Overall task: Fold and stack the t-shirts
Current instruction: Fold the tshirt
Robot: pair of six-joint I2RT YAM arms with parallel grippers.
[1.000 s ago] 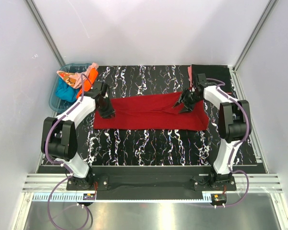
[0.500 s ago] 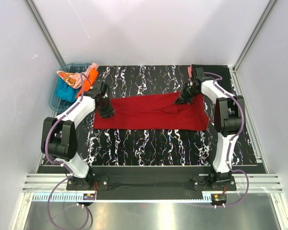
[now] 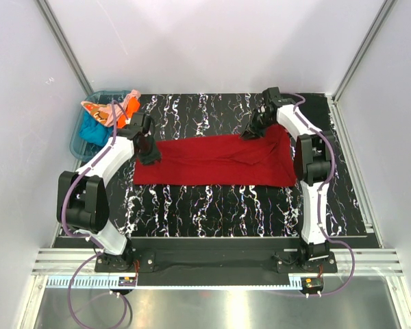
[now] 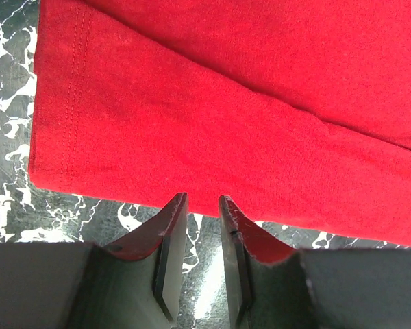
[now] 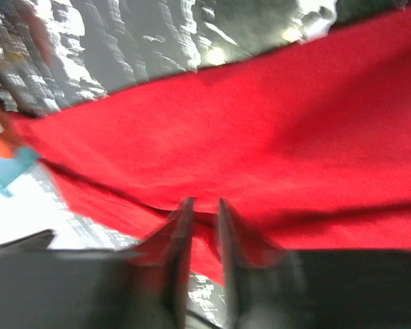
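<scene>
A dark red t-shirt (image 3: 212,161) lies spread flat across the black marbled table (image 3: 212,205). My left gripper (image 3: 151,156) sits at the shirt's front edge, near its left end. In the left wrist view its jaws (image 4: 200,197) stand a narrow gap apart at the cloth's edge (image 4: 226,103), with only bare table between them. My right gripper (image 3: 251,133) is at the shirt's back edge, right of centre. In the blurred right wrist view its jaws (image 5: 202,201) are a narrow gap apart over the red cloth (image 5: 260,123).
A blue translucent tub (image 3: 79,133) at the back left holds orange (image 3: 123,118), teal (image 3: 92,131) and salmon pink cloth. A flat black cloth (image 3: 314,105) lies in the back right corner. White walls enclose the table on three sides.
My right gripper has moved back and left to the shirt's back edge. The left gripper has barely shifted.
</scene>
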